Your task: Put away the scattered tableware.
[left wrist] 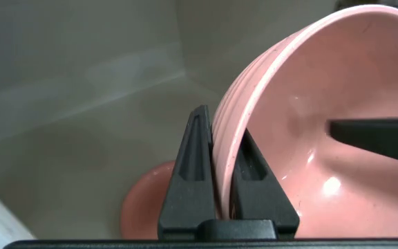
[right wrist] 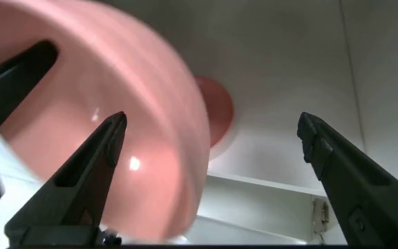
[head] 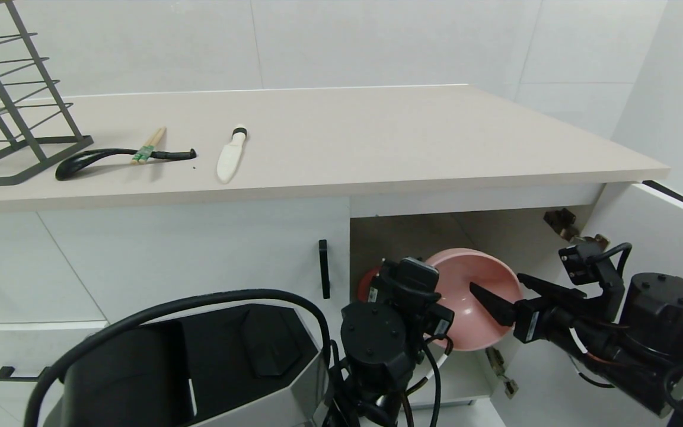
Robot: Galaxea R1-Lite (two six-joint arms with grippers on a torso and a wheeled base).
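Two pincers, lower middle and lower right of the head view, both at the mouth of an open cabinet (head: 412, 234).

Left pincer (left wrist: 220, 187): closed narrow on the rim of the pink bowl (left wrist: 365, 76), one finger (left wrist: 193, 173) against the ribbed outer wall, the other inside. Bowl tipped up on edge, hollow facing the head camera.

Right pincer (head: 516, 293): spread wide, gripping nothing, one finger (head: 490, 302) in front of the bowl's hollow, the other outside and clear of the rim. Contact with the bowl: cannot tell.

Behind and below the bowl, a small red dish (left wrist: 144, 200) flat on the cabinet floor, just beside the left edge of the opening in the head view. Gap visible between the bowl's upper rim and the top edge of the opening.

Cabinet door (head: 661, 237) swung open at far right, hinges at its inner edge.

Above, on the countertop (head: 407, 130), left part, back from the front edge: a black ladle (head: 98, 160), chopsticks (head: 149, 145) crossing its handle, a white utensil (head: 232, 155) apart to their right. Wire rack (head: 9, 89) at upper left.
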